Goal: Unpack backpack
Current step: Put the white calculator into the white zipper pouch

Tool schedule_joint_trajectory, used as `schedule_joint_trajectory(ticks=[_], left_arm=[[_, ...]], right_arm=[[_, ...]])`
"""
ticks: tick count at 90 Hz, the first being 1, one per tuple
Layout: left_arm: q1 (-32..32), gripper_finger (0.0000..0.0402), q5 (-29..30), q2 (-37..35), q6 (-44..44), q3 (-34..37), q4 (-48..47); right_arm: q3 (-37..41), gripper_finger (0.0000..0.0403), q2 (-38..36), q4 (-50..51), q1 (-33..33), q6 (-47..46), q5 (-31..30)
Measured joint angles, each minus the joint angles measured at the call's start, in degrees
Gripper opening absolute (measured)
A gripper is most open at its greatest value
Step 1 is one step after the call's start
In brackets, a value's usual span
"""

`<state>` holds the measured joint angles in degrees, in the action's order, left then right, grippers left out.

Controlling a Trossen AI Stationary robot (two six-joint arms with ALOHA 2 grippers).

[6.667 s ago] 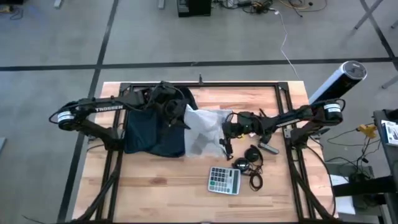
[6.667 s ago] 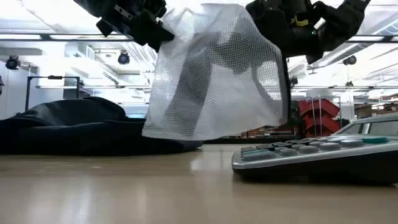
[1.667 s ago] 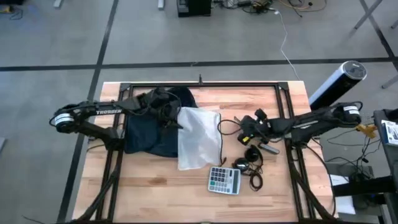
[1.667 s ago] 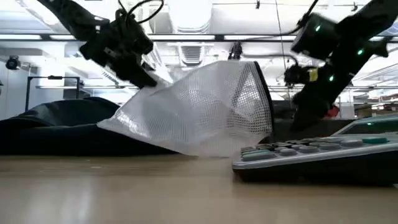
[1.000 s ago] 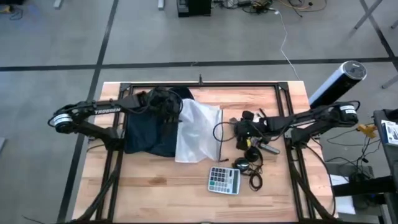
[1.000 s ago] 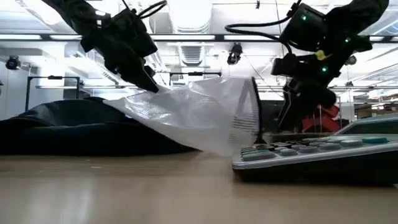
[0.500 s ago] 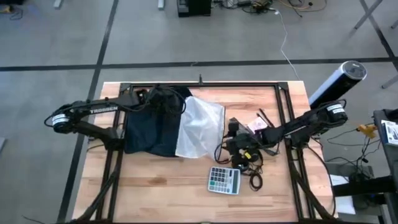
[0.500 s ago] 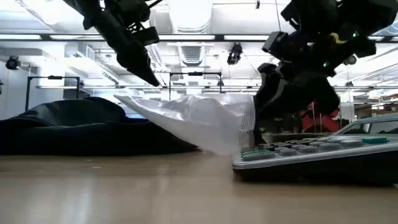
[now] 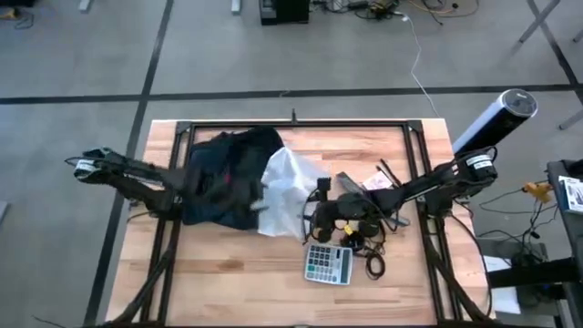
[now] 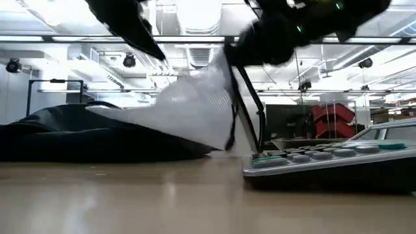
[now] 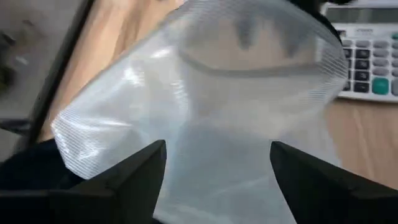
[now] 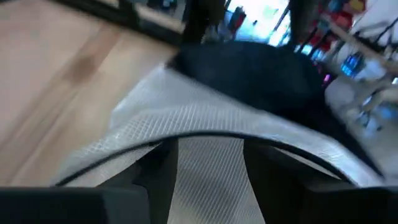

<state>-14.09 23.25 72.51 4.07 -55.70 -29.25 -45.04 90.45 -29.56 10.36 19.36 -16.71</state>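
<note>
Pale wood planks form the table (image 9: 228,264), framed by dark rails. On its left half slumps the large dark navy soft fabric backpack (image 9: 221,176), a floppy rounded heap. Against the backpack's right side lies a silvery-grey mesh pouch (image 9: 284,189), one edge raised off the wood in the low view (image 10: 188,110). The left gripper (image 11: 214,171) hangs over this pouch with its two dark fingers (image 11: 130,177) spread apart, mesh showing between them. The right gripper (image 12: 208,165) reaches to the pouch's right edge, fingers (image 12: 158,168) apart either side of the mesh; whether they pinch it I cannot tell. Nearer the front edge rests a grey calculator (image 9: 328,263), with black headphones and cables (image 9: 369,248) just beside it.
</note>
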Motion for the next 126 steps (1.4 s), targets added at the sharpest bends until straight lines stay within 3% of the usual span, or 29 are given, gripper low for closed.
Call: schedule_joint_trajectory(ticks=[17,28,42,63,96,126], left_arm=[[-21.8,0.0277,22.6,6.3,12.2,0.4,1.5],[-30.7,0.0277,35.7,13.8,21.3,1.3,1.3],[-34.0,0.0277,43.2,25.7,26.2,1.4,5.8],[-30.8,0.0277,60.3,39.4,24.8,-2.0,8.7],[-23.3,0.0277,61.0,47.1,21.0,-10.3,9.7],[-22.7,0.0277,66.3,47.1,23.2,-9.9,9.8]], right_arm=[[-2.9,0.0152,0.3,0.6,0.0,1.0,0.0],[-3.4,0.0143,0.4,0.5,-0.1,-1.3,-0.8],[-3.9,0.013,0.5,0.5,-0.4,-1.4,-4.8],[-3.9,0.0114,0.5,0.0,-0.5,-3.3,-4.3],[-7.5,0.0116,3.2,-0.1,-0.5,-3.9,-4.2],[-14.0,0.0146,8.1,14.7,0.1,-5.5,-4.3]])
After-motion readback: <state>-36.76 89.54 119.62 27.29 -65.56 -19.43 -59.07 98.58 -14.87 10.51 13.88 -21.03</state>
